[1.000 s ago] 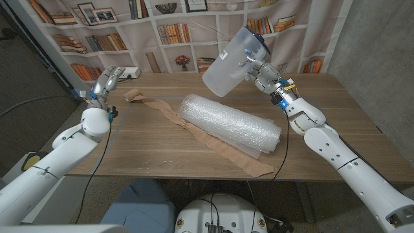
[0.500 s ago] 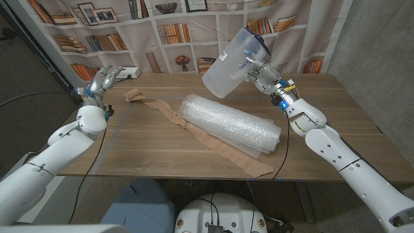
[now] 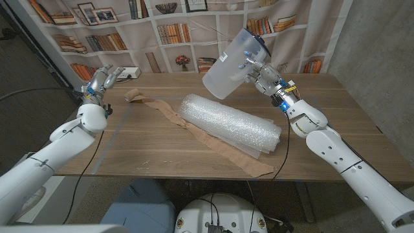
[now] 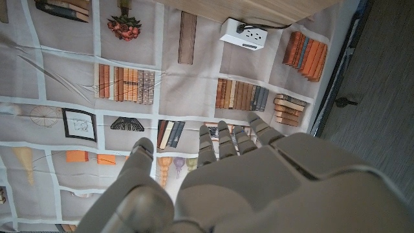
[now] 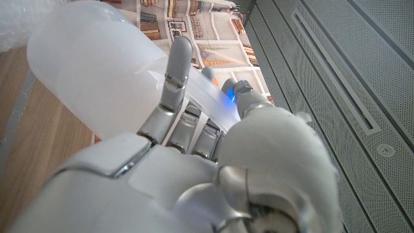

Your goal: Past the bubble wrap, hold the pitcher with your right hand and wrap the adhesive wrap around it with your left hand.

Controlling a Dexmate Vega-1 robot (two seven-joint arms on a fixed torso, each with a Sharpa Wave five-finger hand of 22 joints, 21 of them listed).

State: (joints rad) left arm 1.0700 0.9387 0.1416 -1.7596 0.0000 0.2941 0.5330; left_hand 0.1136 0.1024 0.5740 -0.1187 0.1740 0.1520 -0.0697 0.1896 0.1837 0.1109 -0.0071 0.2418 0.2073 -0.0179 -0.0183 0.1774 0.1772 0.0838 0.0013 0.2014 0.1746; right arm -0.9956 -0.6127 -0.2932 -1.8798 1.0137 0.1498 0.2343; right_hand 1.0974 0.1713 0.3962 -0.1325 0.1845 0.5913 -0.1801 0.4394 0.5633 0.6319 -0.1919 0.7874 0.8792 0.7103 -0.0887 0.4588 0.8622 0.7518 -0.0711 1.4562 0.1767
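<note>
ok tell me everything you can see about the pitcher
The pitcher is a frosted, translucent plastic vessel with a darker top end. It is held in the air above the far side of the wooden table, tilted so its pale base points down toward the roll of bubble wrap without touching it. The right hand grips it near the top, fingers lying against its smooth wall in the right wrist view. Nothing is wrapped around it.

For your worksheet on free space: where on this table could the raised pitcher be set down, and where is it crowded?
Bare wood lies right of the bubble wrap, toward the table edge under the right hand, which holds the pitcher. More lies on the near left, in front of the adhesive wrap. The middle is crowded.
</note>
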